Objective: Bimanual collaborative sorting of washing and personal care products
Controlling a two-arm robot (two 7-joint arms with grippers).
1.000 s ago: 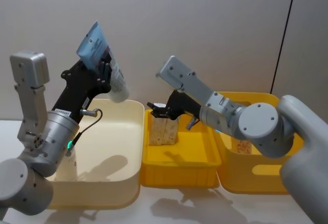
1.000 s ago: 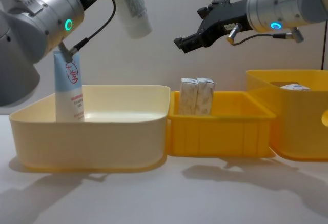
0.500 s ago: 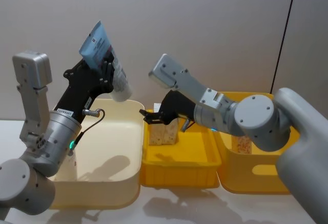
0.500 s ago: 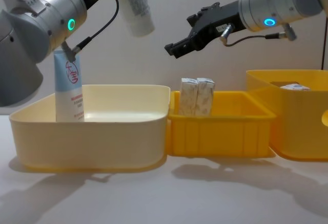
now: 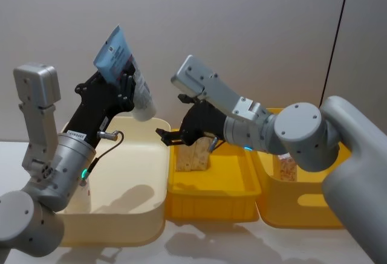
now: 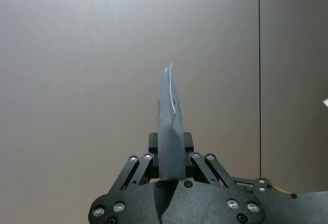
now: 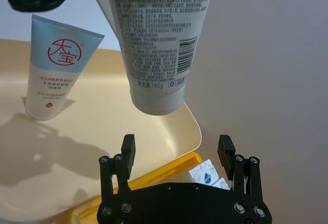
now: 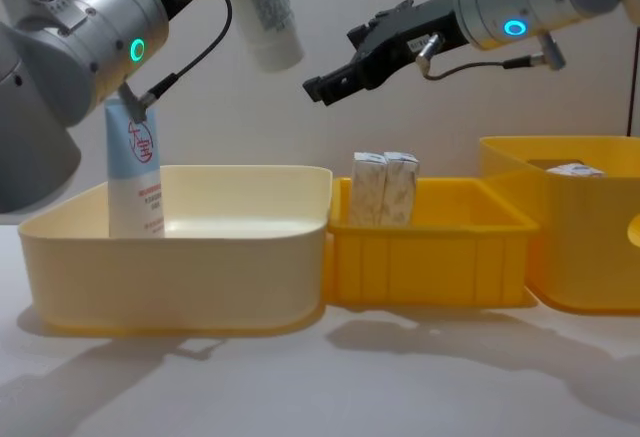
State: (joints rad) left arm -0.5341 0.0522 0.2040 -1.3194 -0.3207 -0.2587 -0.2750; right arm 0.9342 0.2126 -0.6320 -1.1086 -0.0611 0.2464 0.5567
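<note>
Left gripper: raised above the cream bin, pinching a pale-blue tube that is tilted with its white cap down. The chest view's upper edge cuts off the tube's crimped end.

Right gripper: in the air near that cap, above where the cream bin meets the small yellow bin. My fingers are spread with nothing between them.

Second tube: upright at the cream bin's left side, base hidden behind the wall.

Two cartons: standing in the small yellow bin, lower parts hidden.

Another carton: barely tops the large yellow bin.
</note>
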